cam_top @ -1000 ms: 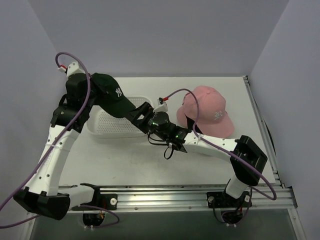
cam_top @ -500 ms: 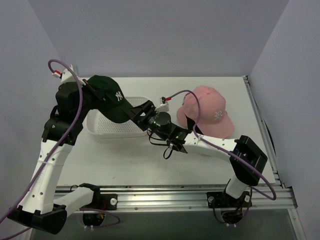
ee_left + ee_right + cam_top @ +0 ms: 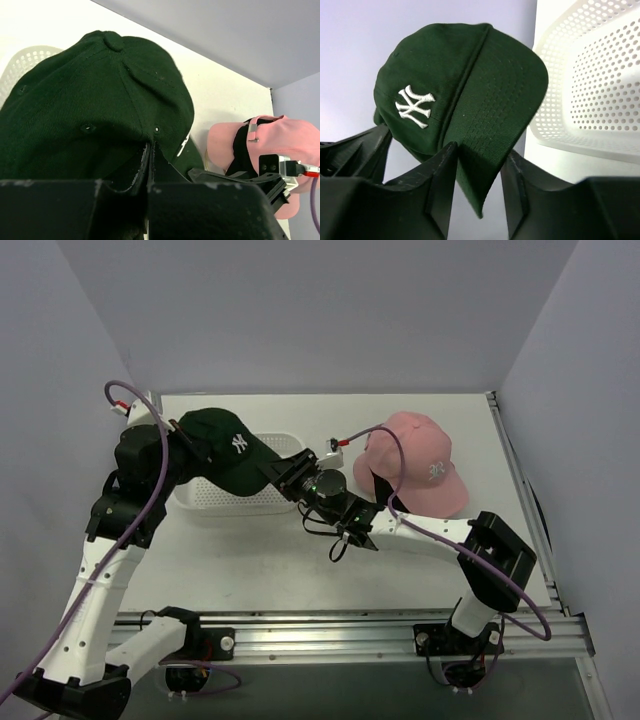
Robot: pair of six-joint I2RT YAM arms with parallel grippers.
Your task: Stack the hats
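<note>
White counter [image 3: 300, 550], smooth and matte, boxed by pale lavender walls [image 3: 320, 320]. Up at 10 o'clock, clear of the counter: green cap [image 3: 232, 445], dark twill with stitched panels, eyelets, a top button, a white embroidered logo in front, and a curved brim with a fine mesh-like weave underneath. Gripped at both ends. Left tool [image 3: 150, 150] clamped tight on the cap's rear edge, black fingers pressed together with fabric between. Left arm [image 3: 100, 550] standing tall from 7 o'clock, elbow high, wrist bent toward 3 o'clock. Right tool [image 3: 477, 165] pinching the brim, one finger on either face. Right arm [image 3: 430, 530] reaching long above the counter from 5 o'clock toward 10 o'clock.

Below the cap, at 9 o'clock: basket [image 3: 215, 498], white perforated plastic, rounded oblong, partly hidden by cap and left arm. At 2 o'clock, well apart from the green one: pink cap [image 3: 415, 465], soft domed fabric, pale logo, brim toward 4 o'clock, dark fabric showing at its 9 o'clock side. Purple cables [image 3: 390, 455] looping off both wrists, the right one arcing in front of the pink cap.
</note>
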